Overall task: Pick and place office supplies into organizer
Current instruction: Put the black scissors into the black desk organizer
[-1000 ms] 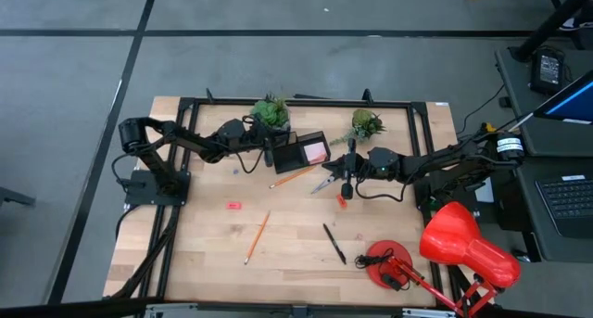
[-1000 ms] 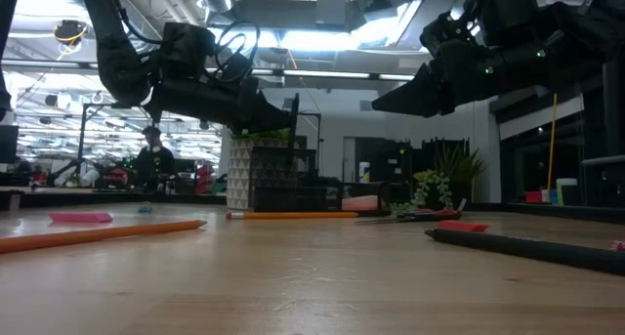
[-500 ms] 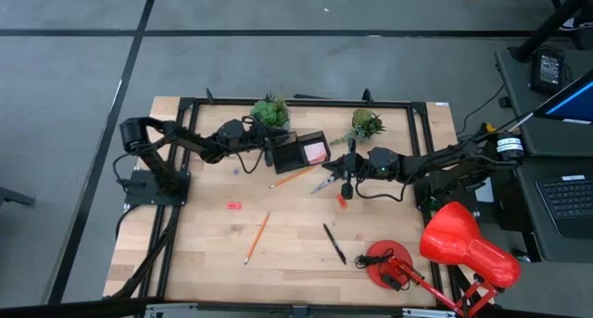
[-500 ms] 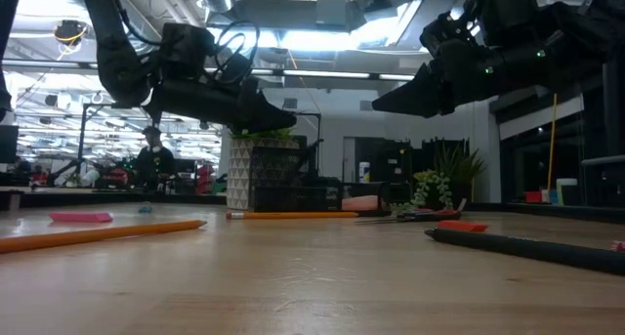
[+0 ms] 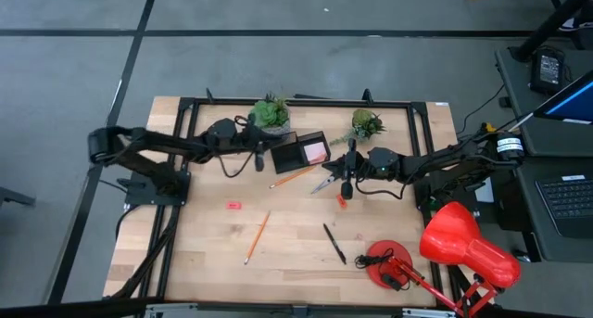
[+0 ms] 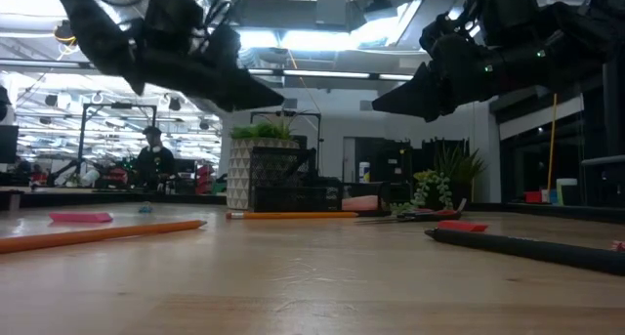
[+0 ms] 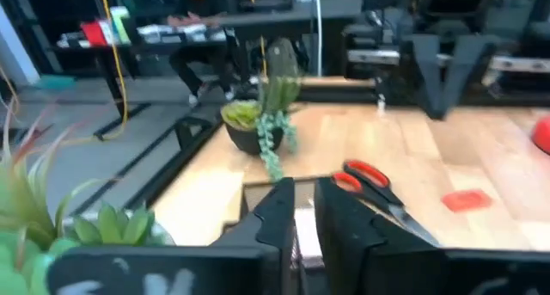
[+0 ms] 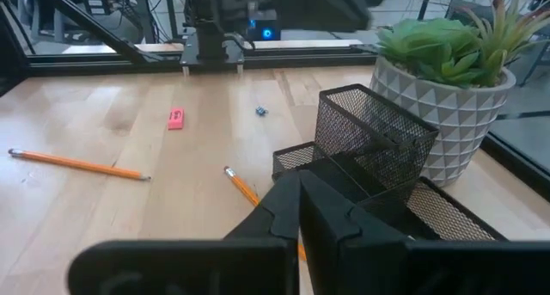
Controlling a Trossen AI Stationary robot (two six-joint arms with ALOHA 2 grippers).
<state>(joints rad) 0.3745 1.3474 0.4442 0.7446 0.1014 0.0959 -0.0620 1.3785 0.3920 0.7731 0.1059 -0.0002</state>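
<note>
Pulling back from the organizer (image 5: 298,152), the left hand (image 5: 260,156) now hangs higher above the tabletop (image 5: 204,235), fingers narrow and empty. The right hand (image 5: 346,182) stays pinched shut over the scissors (image 5: 326,182). Pencils, pen and erasers lie unsorted, so another pick looks next.

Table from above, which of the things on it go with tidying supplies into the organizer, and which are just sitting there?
Part of the job:
organizer
pink sticky notes, already in the organizer
scissors
two pencils
black pen
two erasers

Just lying about:
two potted plants
red desk lamp
</note>
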